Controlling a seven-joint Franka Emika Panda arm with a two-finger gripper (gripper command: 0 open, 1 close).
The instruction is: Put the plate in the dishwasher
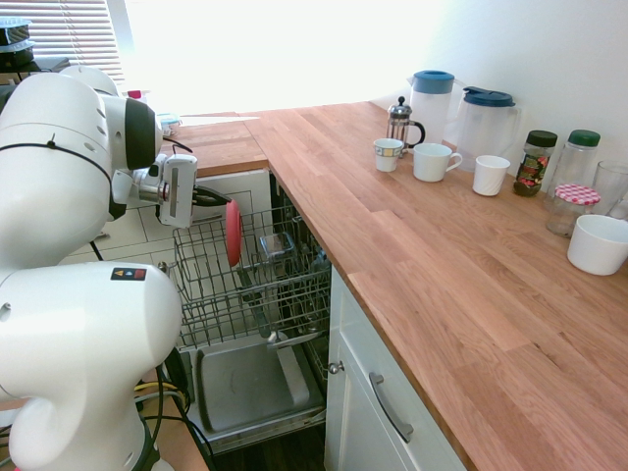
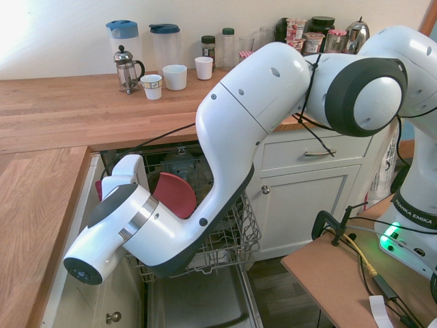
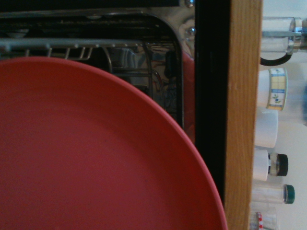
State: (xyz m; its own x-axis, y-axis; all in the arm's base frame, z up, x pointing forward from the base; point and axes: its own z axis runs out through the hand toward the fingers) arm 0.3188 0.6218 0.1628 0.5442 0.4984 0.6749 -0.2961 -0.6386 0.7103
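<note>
In the first exterior view, the end effector (image 1: 218, 199) is clenching the plate (image 1: 233, 234) by its edge, holding it upright over the pulled-out rack (image 1: 257, 285) of the dishwasher (image 1: 250, 388).

In the second exterior view, the plate (image 2: 176, 195) is showing red behind the arm, inside the rack (image 2: 235, 236), below the tabletop (image 2: 61, 109).

In the wrist view, the plate (image 3: 91, 153) is filling most of the picture, with the dishwasher (image 3: 144, 67) interior lying beyond it.

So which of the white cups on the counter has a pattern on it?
The small cup nearest the glass coffee press. It has a band of yellow and blue around its side. The mug with a handle and the ribbed cup are plain white.
</note>
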